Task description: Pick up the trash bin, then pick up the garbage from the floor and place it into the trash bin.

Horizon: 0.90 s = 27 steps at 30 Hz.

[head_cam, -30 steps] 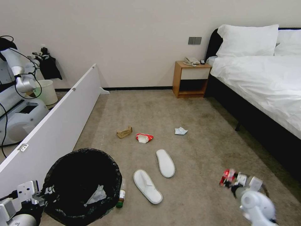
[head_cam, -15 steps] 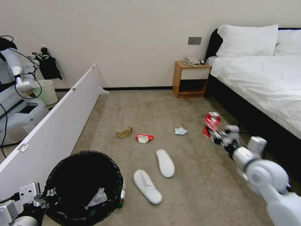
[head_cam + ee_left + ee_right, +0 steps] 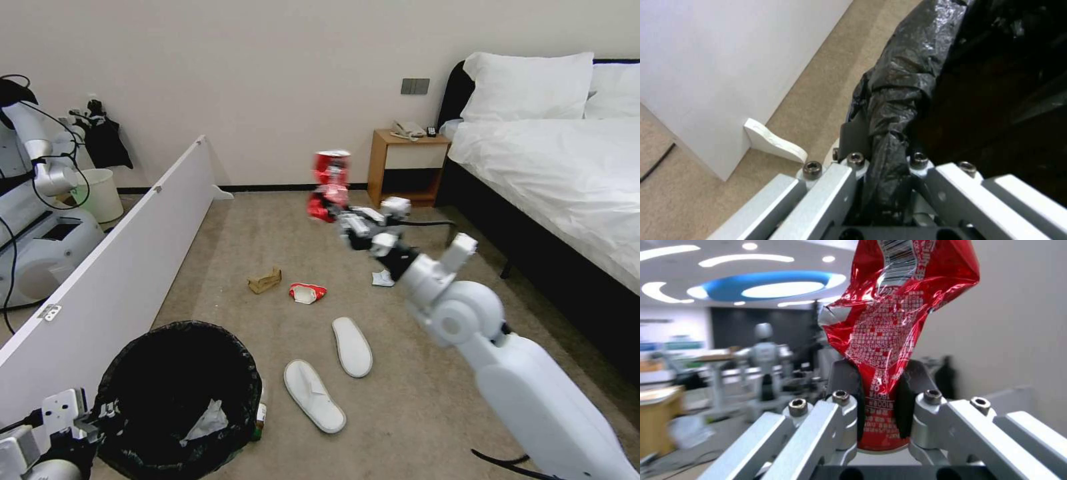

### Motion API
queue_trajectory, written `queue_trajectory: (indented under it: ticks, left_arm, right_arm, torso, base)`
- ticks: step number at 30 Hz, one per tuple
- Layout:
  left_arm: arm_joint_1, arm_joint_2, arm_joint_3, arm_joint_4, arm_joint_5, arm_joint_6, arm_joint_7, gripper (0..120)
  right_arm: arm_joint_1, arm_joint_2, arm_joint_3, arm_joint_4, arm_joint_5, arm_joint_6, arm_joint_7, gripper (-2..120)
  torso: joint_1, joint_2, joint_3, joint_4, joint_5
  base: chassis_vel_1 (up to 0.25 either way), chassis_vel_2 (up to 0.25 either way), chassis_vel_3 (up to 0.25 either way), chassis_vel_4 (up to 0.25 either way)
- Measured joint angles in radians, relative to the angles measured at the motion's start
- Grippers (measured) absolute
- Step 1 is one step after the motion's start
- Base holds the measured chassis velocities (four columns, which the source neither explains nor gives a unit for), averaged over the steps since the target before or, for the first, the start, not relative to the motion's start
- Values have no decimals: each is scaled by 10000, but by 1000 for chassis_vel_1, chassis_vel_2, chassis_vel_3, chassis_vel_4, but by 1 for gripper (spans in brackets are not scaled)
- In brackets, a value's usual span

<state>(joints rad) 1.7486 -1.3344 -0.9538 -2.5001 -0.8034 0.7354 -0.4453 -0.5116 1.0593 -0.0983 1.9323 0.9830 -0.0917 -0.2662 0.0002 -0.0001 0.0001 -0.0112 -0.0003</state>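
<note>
Step in hand: carrying garbage to the bin. The trash bin sits at lower left by the white partition, a white tissue already inside. Its bag-lined rim is pinched in the closed left gripper. The right arm reaches out mid-air over the carpet, well apart from the bin; the right gripper is clamped on the crushed red can. Next move likely needs a swing left and down over the bin mouth before letting go. Two slippers, a packet and a paper scrap lie on the floor.
</note>
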Motion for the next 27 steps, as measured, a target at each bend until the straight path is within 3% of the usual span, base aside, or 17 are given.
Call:
queue_trajectory:
  ticks: [10,27]
  left_arm:
    - [-18,176,-25,0,28,0,24,2]
    - [-92,250,-25,1,61,0,100,2]
  right_arm:
    - [787,289,-1772,37,249,-123,-81,11]
    - [936,-169,-3848,439,633,-443,-75,11]
  torso:
    - [0,0,-1,0,1]
    - [0,1,-1,0,2]
  base:
    - [0,0,0,0]
    - [0,0,0,0]
